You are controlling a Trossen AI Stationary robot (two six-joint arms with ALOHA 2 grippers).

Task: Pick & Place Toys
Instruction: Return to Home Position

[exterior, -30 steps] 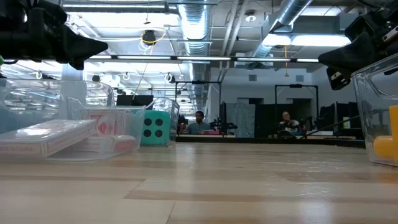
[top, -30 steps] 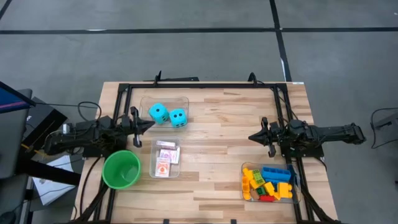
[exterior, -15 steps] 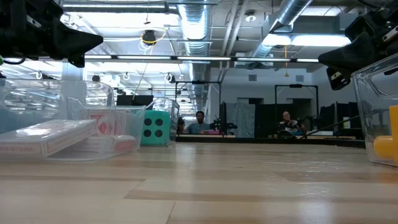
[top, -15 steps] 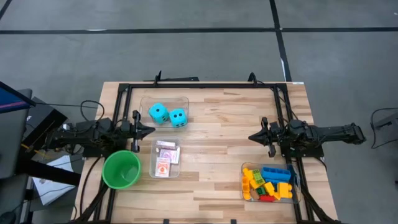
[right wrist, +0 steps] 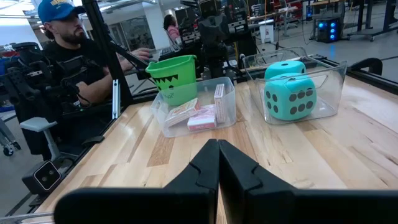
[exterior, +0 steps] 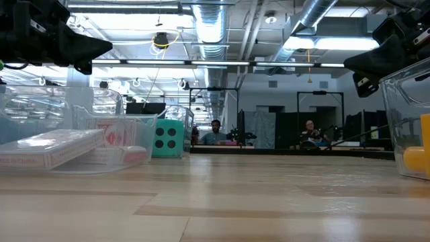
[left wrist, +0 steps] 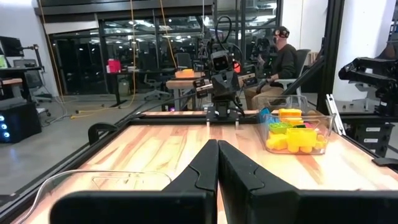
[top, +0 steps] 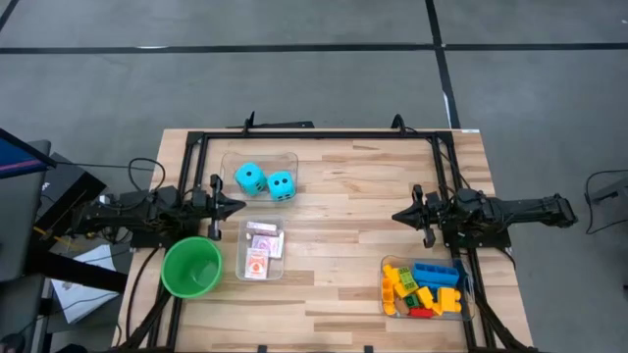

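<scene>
The wooden table [top: 334, 245] fills the lower middle of the high view, and nothing loose lies on its bare boards. The left arm [top: 137, 211] lies folded at the table's left edge and the right arm [top: 500, 216] at its right edge, both pointing inward and well apart from the containers. The left gripper [top: 234, 205] is clenched with nothing in it; its wrist view shows the two dark fingers [left wrist: 199, 177] pressed flat together. The right gripper [top: 396, 216] is likewise clamped on nothing, its fingers [right wrist: 202, 171] meeting along one line. Three clear bins hold everything. The dice bin [top: 277, 162] sits upper left of the table's centre, the card bin [top: 277, 269] just below it, and the brick bin [top: 422, 260] in the lower right corner. The green cup [top: 191, 267] stands beside the card bin, lower left, and looks empty from above. Two cyan dice [top: 265, 180] sit side by side in their bin. The red-and-white playing cards [top: 261, 251] lie stacked in theirs. The yellow, blue, green and red bricks [top: 420, 292] are heaped in the last. As a judgement, the sorting appears finished, since every toy in view is binned, and what remains is only for the arms to settle at their rest pose, which they seem to be at or very near.
</scene>
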